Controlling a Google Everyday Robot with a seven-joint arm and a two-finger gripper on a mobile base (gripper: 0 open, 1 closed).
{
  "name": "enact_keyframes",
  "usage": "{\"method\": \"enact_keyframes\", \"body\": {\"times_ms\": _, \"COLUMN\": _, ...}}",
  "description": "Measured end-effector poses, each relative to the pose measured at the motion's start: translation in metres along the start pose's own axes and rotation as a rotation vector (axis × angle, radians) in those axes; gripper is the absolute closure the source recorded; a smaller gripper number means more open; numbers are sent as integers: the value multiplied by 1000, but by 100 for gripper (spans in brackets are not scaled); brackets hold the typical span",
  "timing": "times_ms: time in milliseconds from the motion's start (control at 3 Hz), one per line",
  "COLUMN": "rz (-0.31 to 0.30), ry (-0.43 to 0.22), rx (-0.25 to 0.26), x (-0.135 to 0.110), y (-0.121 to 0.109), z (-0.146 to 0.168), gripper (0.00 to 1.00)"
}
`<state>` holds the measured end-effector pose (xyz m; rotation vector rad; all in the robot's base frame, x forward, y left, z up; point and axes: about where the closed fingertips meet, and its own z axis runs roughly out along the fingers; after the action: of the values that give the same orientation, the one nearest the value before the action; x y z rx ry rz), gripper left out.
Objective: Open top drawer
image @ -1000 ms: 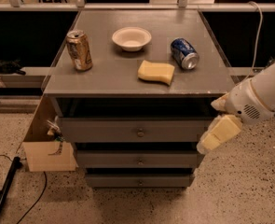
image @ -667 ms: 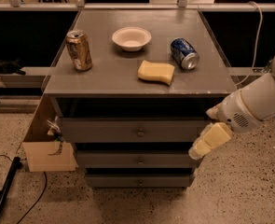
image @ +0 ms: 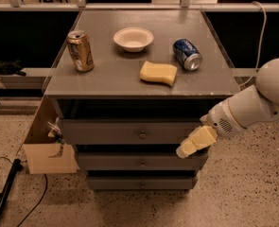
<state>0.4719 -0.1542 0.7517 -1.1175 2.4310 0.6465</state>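
The top drawer is the widest grey front of the cabinet, just under the tabletop, with a small round metal knob at its centre. It looks closed, flush with the cabinet. Two narrower grey drawer fronts sit below it. My gripper, cream-coloured on a white arm that comes in from the right, hangs in front of the right end of the top drawer's front, right of the knob and slightly below it. It holds nothing that I can see.
On the grey tabletop stand a gold can, a white bowl, a yellow sponge and a blue can on its side. A cardboard box leans at the cabinet's left. A cable lies on the floor.
My gripper and arm have moved left and a little down, closer to the right end of the top drawer front. The drawer and the tabletop objects have not moved.
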Motion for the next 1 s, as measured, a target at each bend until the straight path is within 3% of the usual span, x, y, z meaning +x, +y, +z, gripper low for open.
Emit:
{"method": "enact_keyframes", "body": {"times_ms": 333, "rz": 49, "ry": -22, "rx": 37, "x": -3, "y": -9, "z": 9, "gripper": 0}}
{"method": "enact_keyframes", "body": {"times_ms": 1000, "rz": 48, "ry": -28, "rx": 58, "x": -1, "y": -7, "z": 14, "gripper": 0}}
